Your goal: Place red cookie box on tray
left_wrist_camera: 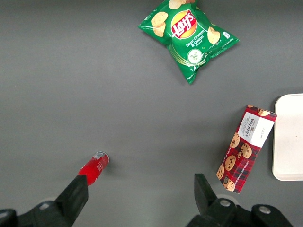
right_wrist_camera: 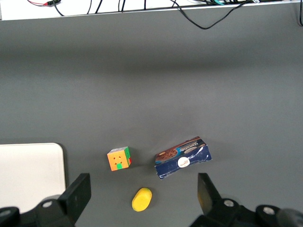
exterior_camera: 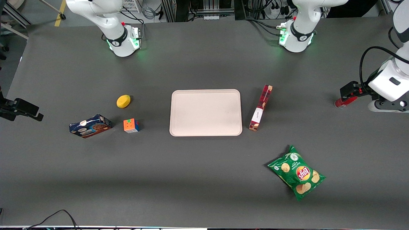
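**Still Untouched: Red Cookie Box Lying Just Beside the Tray**

Here, in the front view, the tray [exterior_camera: 205,112] is taken as the landmark at the middle of the desk [exterior_camera: 204,179]. The red cookie box [exterior_camera: 260,107] is seen on the desk just beside the tray's short edge, toward the working arm's end, standing on a narrow long side and roughly parallel to that edge. Nothing lies on the tray. The tool [exterior_camera: 346,95] is found well apart from the tray, at the working arm's end of the desk, high over a small red bottle [exterior_camera: 345,102]. A green chip bag [exterior_camera: 296,172] lies nearer the camera than the tray; a blue cookie box [exterior_camera: 90,126], a puzzle cube [exterior_camera: 131,125] and a yellow sponge-like object [exterior_camera: 123,101] lie toward the parked arm's end.

In the left wrist view, the tool [left_wrist_camera: 139,196] is shown wide open with nothing held between its fingers; the red bottle lies far below one finger. The red cookie box [left_wrist_camera: 246,148] is seen beside the tray's rim [left_wrist_camera: 289,137], apart from it.

In the right wrist view, a large part of the tray [right_wrist_camera: 31,170] is shown; the red box is not visible.

The carton is judged light and stiff but crushable, with a smooth printed skin. It is best taken across its thin width near the middle, so that it hangs level when lifted.
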